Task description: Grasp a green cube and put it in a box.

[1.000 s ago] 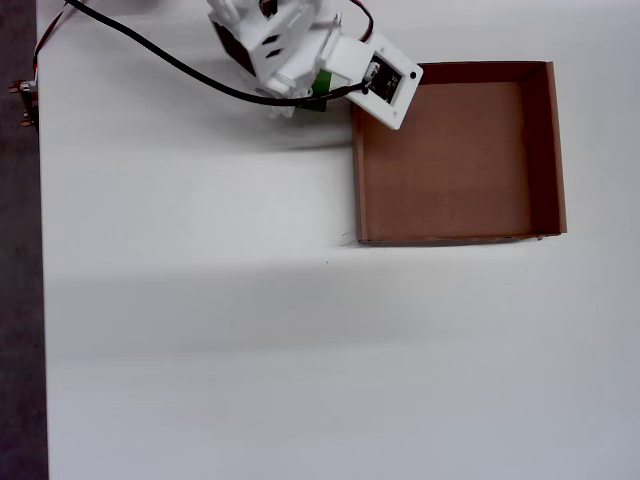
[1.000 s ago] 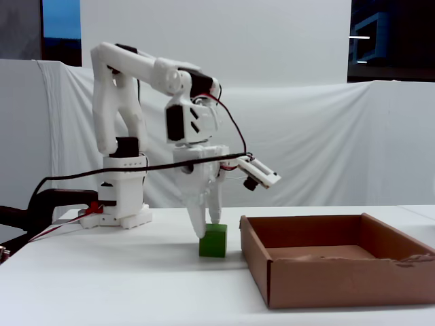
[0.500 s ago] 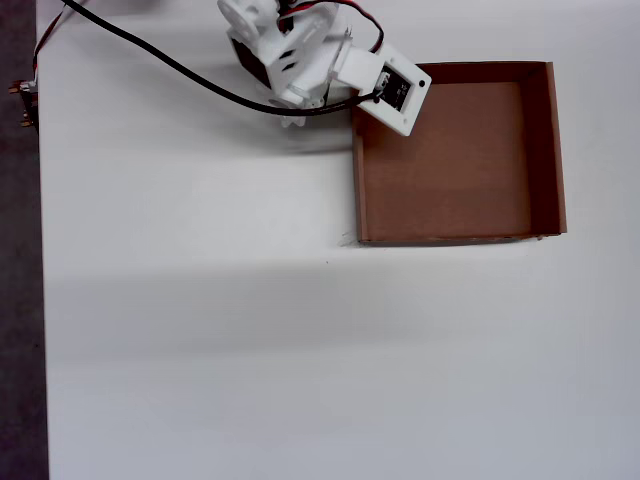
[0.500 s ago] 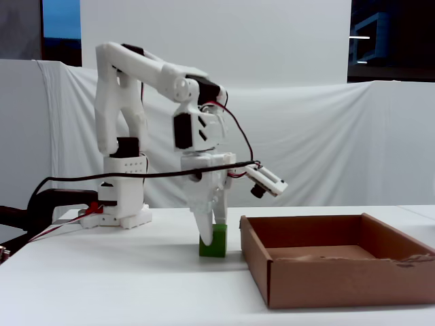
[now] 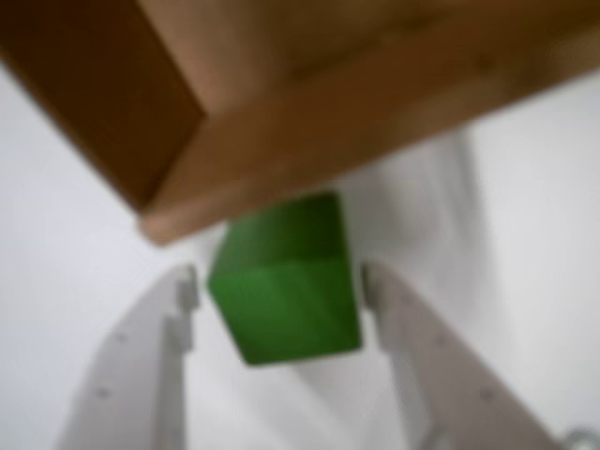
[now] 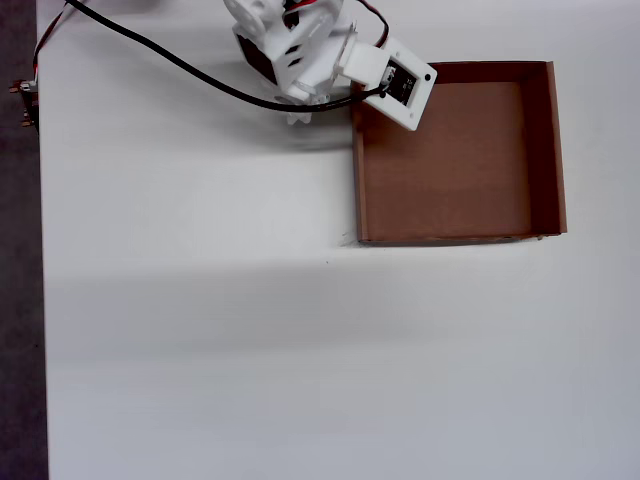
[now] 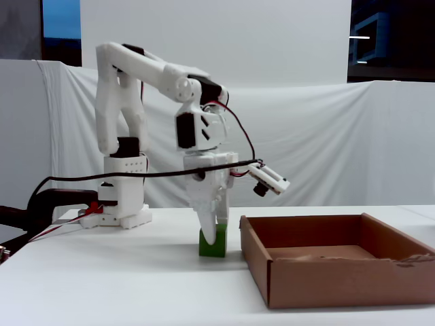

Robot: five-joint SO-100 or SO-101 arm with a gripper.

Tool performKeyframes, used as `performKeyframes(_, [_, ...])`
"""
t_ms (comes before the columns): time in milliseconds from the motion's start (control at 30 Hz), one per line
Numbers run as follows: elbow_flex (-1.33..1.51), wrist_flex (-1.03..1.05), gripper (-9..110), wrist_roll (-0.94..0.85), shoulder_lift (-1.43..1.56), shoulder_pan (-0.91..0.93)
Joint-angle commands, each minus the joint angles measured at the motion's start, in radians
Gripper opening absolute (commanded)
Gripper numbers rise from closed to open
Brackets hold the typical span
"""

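Note:
The green cube (image 5: 286,291) sits on the white table between my two white fingers, with a narrow gap on each side. My gripper (image 5: 279,279) is open around it and points straight down. In the fixed view the gripper (image 7: 212,234) reaches down over the cube (image 7: 212,246), just left of the brown cardboard box (image 7: 326,278). The box corner (image 5: 281,122) lies just beyond the cube in the wrist view. In the overhead view the arm (image 6: 300,60) hides the cube, next to the box's left wall (image 6: 358,180). The box looks empty.
A black cable (image 6: 150,50) runs from the arm to the table's left edge (image 6: 40,250). The arm's base (image 7: 122,210) stands at the back left. A white cloth backdrop (image 7: 306,136) hangs behind the table.

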Motion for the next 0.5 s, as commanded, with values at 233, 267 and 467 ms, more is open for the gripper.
performKeyframes(233, [-0.018,-0.026,22,-0.018,0.015,-0.008])
performKeyframes(267, [-0.017,-0.026,22,-0.018,0.017,-0.008])
performKeyframes(467, [0.008,-0.028,22,-0.018,0.032,-0.009])
